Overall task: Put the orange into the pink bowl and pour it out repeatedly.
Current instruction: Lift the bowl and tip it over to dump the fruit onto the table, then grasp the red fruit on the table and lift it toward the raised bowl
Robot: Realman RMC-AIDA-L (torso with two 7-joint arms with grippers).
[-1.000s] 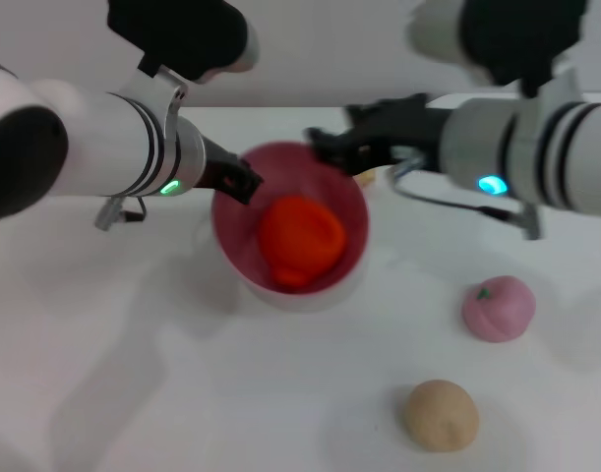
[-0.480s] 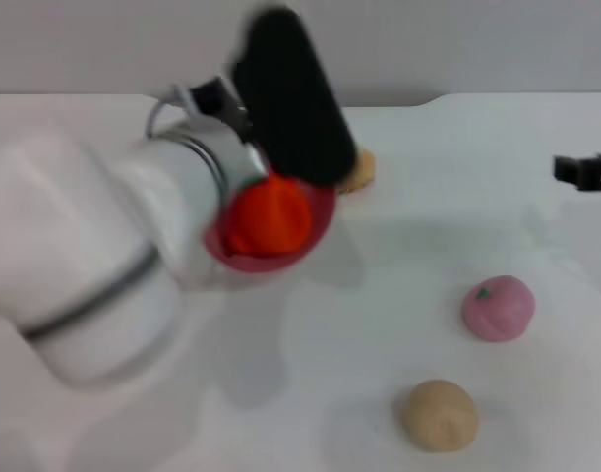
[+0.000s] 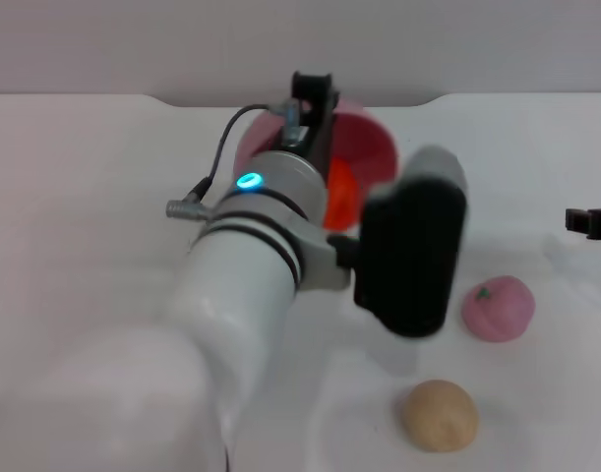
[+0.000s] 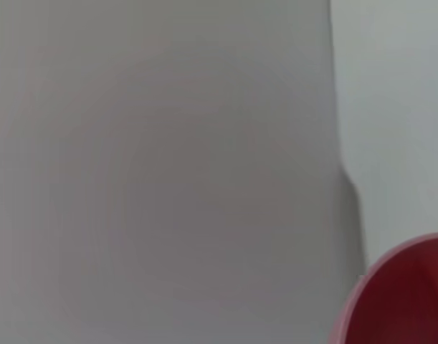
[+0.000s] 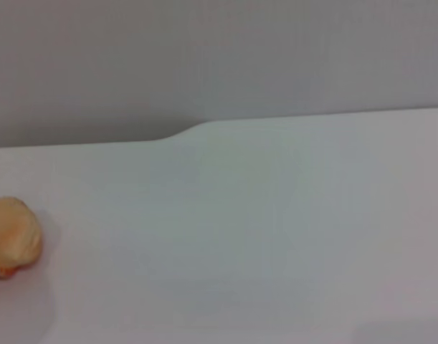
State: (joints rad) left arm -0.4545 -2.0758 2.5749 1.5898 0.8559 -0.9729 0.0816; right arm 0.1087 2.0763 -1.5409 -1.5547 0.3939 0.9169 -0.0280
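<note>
While scanning from the left: left gripper (image 3: 315, 95) stretched out over the middle of the worktop (image 3: 84, 197), fingers clamped on the far rim of the pink bowl (image 3: 367, 147), by the look of it. Bowl apparently lifted and tipped toward the camera, with the orange (image 3: 341, 192) sitting inside against the lower wall, half hidden behind the arm. Reads like the start of a pour, nothing out of the bowl yet.

Next up, probably: roll the wrist further until the orange tumbles onto bare worktop, without loosening the grip on the rim. Worth aiming away from the beige bun (image 3: 439, 415) and the pink peach (image 3: 498, 308) off to the right, both lying well apart from the bowl.

Right gripper (image 3: 590, 221) parked at the far right edge, barely poking in; open or closed, can't tell. Some small yellowish lump (image 5: 11, 236) in the right wrist view, no clue what exactly.
</note>
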